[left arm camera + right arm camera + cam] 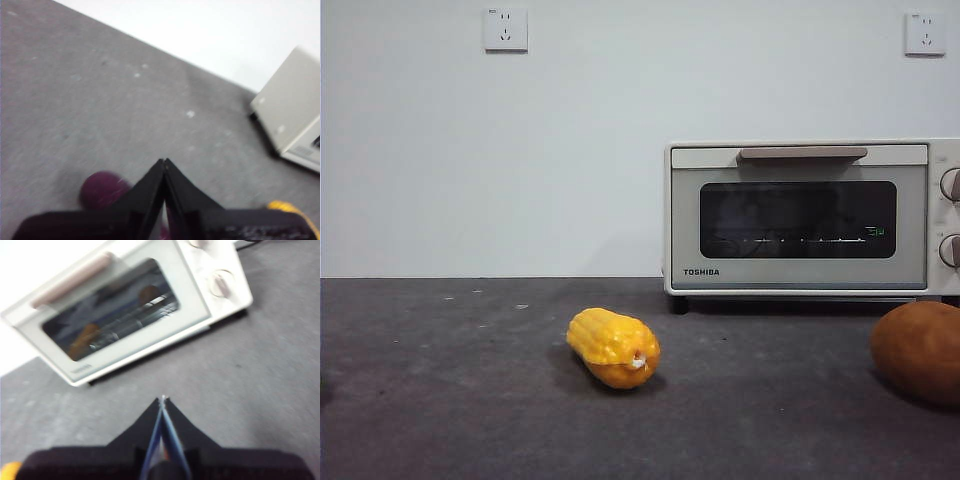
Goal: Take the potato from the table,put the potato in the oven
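Nothing of the task looks done: oven (800, 215) door closed on the table (470, 400), potato (918, 350) lying untouched in front of it, left gripper (164, 162) and right gripper (162, 400) both pressed together, holding nothing.

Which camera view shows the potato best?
The front view: the potato lies on the table at the right edge, partly cut off, in front of the oven. Neither wrist view shows the potato itself.
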Controlling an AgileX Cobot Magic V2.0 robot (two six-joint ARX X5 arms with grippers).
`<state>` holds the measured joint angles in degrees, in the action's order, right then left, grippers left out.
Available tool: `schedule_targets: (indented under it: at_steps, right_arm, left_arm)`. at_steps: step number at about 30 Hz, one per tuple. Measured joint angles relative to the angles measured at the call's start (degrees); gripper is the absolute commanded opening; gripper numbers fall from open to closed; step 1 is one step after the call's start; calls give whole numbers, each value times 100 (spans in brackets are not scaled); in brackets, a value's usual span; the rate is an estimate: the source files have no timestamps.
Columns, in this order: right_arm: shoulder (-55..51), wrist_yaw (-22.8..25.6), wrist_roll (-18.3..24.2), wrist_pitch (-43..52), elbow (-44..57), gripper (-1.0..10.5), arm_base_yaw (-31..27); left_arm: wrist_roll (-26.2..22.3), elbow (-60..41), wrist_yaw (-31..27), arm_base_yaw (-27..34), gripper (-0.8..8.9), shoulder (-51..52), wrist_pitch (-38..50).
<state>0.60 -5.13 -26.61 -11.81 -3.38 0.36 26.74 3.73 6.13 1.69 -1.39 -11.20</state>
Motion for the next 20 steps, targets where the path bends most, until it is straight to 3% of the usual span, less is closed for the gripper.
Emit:
schedule_targets:
  at_steps: [6,15,20]
  right_arm:
    - [0,-28,-39,-527,-807,-7,0]
    - [2,-33,-42,-986,-1556,-1,0]
    - [2,-33,-42,-1139,-2068,-1,0]
  left_arm:
    - [439,960,11,0,-5,-485,9]
    - [444,2074,79,0,-4,-2081,37]
    - [498,2658,540,-2,-4,-3058,160]
